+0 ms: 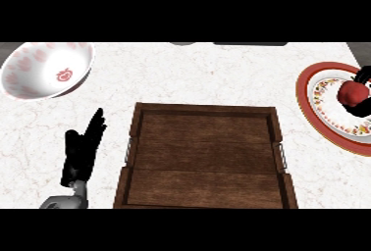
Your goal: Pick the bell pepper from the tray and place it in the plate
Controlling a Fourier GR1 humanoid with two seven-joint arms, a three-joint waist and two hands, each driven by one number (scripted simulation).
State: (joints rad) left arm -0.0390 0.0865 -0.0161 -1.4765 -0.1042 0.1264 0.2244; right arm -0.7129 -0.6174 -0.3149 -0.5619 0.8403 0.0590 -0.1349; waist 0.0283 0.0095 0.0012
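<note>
A red bell pepper (352, 92) is over the middle of the red-rimmed plate (313, 105) at the right edge. My right hand (362, 107) shows only as black fingers curled round the pepper from the right; most of the hand lies outside the view. The dark wooden tray (205, 157) lies in the centre of the counter with nothing in it. My left hand (81, 153) rests open to the left of the tray, fingers straight and pointing away from me.
A white bowl with a red pattern (45, 69) stands at the far left. Two dark objects (246, 44) peek in at the counter's far edge. Metal handles (282, 156) stick out from the tray's sides.
</note>
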